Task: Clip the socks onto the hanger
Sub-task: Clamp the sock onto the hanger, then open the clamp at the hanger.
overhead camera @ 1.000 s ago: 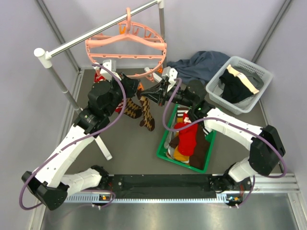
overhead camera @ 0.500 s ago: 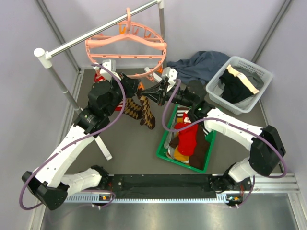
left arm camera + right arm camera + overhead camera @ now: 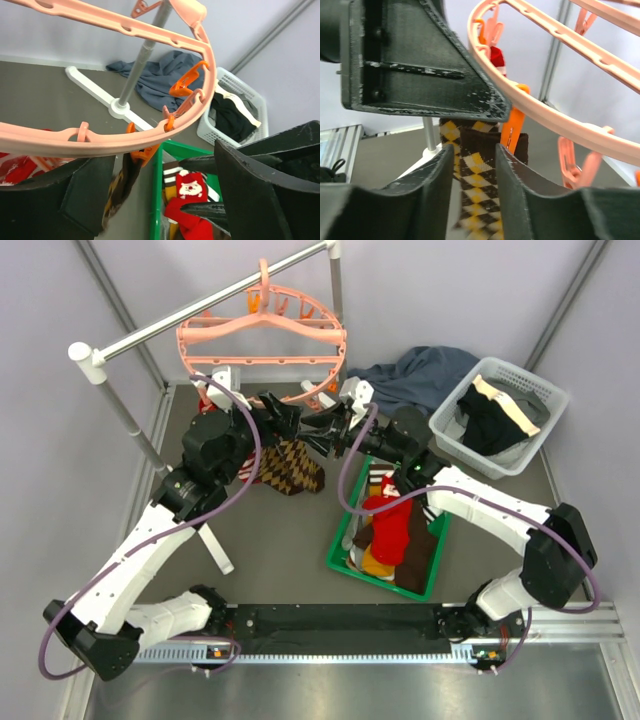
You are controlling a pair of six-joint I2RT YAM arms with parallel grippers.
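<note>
A brown-and-tan argyle sock (image 3: 292, 466) is hanging below the near rim of the hanger (image 3: 250, 357), which is itself hanging by its hook from the grey rail (image 3: 200, 310). In the right wrist view an orange clip (image 3: 512, 125) is biting the sock's brown cuff, so this one is looking clipped (its lower end is blurring there, so it is probably swinging).

The left tool (image 3: 281, 414) is standing wide open just under the rim, with nothing between its fingers. The right tool (image 3: 316, 430) is facing it with its jaws parted partway. The sock is showing through the gap, beyond the fingers, and they are not appearing to pinch it.

A red-and-white striped sock (image 3: 20, 167) is seemingly hanging under the ring's left side too, so by my reading three socks are up, two of them argyle. The others, a red sock (image 3: 392, 525) among brown and mustard ones, are lying in the green bin (image 3: 340, 530) on the desk (image 3: 270, 540) near the right arm. Several clips are dangling empty. The job is looking well short of finished, as each binned sock is waiting to be lifted to a free clip and pinned.
</note>
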